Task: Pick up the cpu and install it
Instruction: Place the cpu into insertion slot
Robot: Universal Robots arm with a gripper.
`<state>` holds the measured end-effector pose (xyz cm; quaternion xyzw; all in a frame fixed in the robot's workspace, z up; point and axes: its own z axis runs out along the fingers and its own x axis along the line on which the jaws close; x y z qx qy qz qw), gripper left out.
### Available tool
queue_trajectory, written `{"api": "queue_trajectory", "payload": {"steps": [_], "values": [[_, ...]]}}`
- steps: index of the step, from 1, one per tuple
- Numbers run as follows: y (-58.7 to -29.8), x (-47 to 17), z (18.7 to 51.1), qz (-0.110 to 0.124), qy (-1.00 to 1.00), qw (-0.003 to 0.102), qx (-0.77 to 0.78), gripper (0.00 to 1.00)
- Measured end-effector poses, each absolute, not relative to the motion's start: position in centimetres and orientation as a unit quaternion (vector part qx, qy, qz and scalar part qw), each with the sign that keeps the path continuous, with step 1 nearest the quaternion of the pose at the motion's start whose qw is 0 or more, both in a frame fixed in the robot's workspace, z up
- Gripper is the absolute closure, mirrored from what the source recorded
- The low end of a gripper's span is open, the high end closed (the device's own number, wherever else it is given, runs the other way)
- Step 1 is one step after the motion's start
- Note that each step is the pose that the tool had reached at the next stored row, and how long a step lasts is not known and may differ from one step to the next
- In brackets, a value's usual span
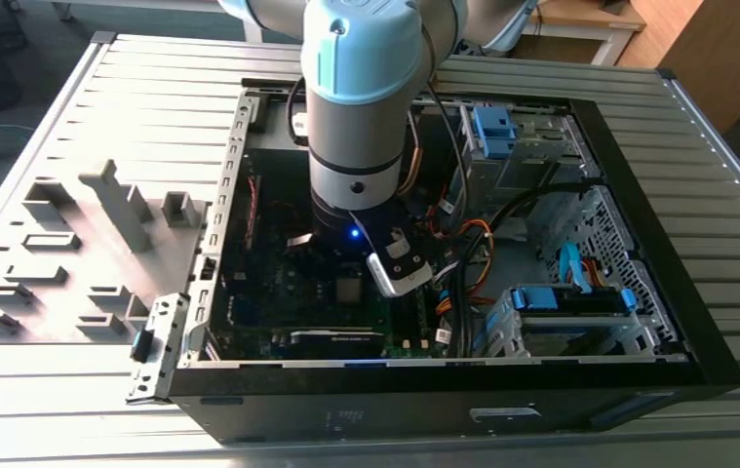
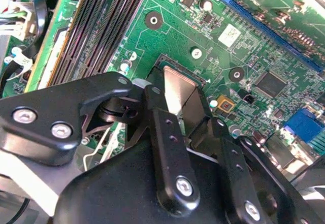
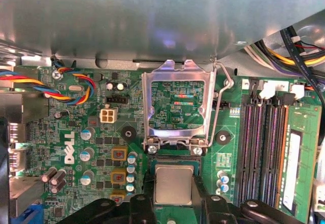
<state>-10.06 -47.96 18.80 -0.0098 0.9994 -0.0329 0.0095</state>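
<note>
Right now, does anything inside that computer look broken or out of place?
Nothing stands out. The socket's metal frame stands flipped open, which suits the work and is not damage. The cpu sits square between the fingers of the gripper at the socket, and the motherboard looks intact.

Ribbed grey metal table (image 1: 109,88), grey floor (image 1: 45,39) behind it, wooden cabinet (image 1: 720,49) (pale brown) at the exterior view's right
</note>
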Motion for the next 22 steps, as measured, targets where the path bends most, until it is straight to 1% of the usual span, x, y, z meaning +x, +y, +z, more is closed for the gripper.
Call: {"api": "queue_trajectory", "payload": {"steps": [1, 2, 4, 5, 20, 22], "values": [[-47.96, -10.05, 18.78, -0.033, 0.999, 0.010, -0.010, 0.60], [-47.95, -10.02, 18.76, -0.033, 0.999, 0.010, -0.010, 0.55], [-47.95, -10.05, 18.75, -0.033, 0.999, 0.009, -0.010, 0.55], [-47.96, -10.06, 18.76, -0.033, 0.999, 0.009, -0.010, 0.49], [-47.96, -10.06, 18.78, -0.033, 0.999, 0.009, -0.010, 0.49], [-47.96, -10.06, 18.77, -0.033, 0.999, 0.009, -0.010, 0.48]]}}
